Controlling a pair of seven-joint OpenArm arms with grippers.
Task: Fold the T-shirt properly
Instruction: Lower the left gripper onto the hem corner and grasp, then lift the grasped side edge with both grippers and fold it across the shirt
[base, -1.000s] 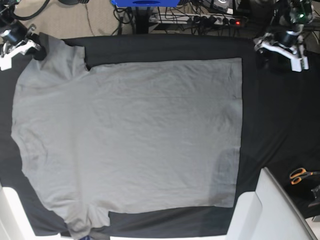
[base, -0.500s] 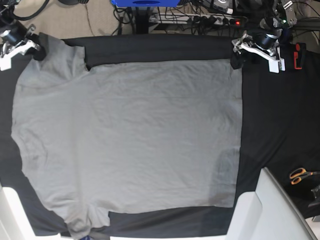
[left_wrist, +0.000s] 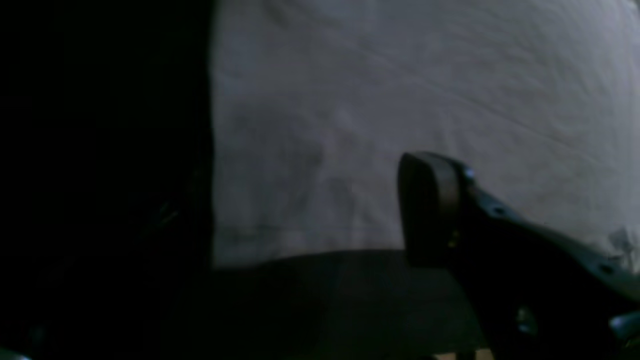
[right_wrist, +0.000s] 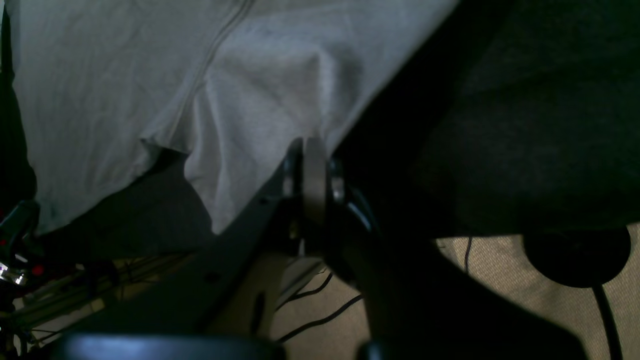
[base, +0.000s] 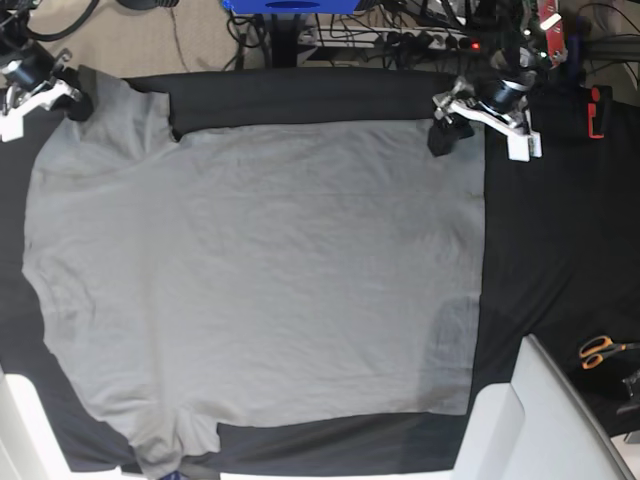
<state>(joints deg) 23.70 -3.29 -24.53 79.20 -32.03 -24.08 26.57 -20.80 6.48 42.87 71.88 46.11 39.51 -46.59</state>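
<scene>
Over the last second the left gripper (base: 462, 125) has swung in from beyond the hem to hang over the T-shirt's (base: 260, 270) far hem corner, while the shirt itself and the right gripper (base: 62, 92) have stayed as they were. The T-shirt lies spread flat and face down on the black cloth (base: 560, 250) that covers the table, hem toward the left gripper and sleeves toward the right one. In the left wrist view the hem corner (left_wrist: 220, 250) sits just ahead of and between the fingers (left_wrist: 430, 210), one pad over the grey fabric and the other lost in darkness beyond the edge, so the jaws look spread well apart with nothing between them yet; that straddle reads as the setup for pinching the corner. The right gripper's jaws are pressed together on the edge of the far sleeve (right_wrist: 260, 125), fabric bunching into a small peak just in front of the fingertips (right_wrist: 307, 165), probably to anchor that end so both far corners can be lifted together for a lengthwise fold. Well in front of the left gripper, near the table's side edge, lie orange-handled scissors (base: 600, 351), clear of the work.
</scene>
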